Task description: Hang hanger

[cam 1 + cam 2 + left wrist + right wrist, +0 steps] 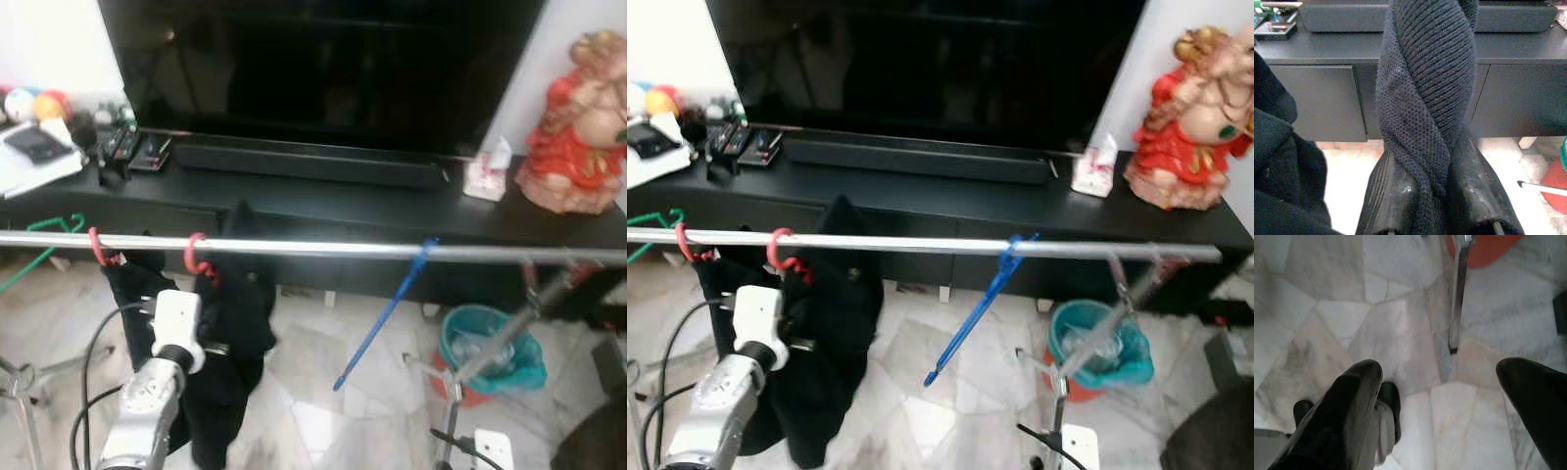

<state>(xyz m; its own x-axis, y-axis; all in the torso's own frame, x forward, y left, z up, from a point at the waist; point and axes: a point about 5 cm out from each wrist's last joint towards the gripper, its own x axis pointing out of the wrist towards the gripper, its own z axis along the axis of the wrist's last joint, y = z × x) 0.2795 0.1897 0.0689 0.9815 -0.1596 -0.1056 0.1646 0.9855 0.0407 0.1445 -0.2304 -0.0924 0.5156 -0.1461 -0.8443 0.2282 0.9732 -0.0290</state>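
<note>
The red hanger (199, 257) hooks over the silver rail (323, 251), carrying a black knit garment (235, 333) that droops below the rail. Left hand (1432, 205) pinches that twisted knit. Right hand (1449, 396) hangs spread wide over the marble floor (1400, 333).

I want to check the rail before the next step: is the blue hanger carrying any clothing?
No. The blue hanger hangs bare from the rail, while the black garments hang further along on the red hooks.
</note>
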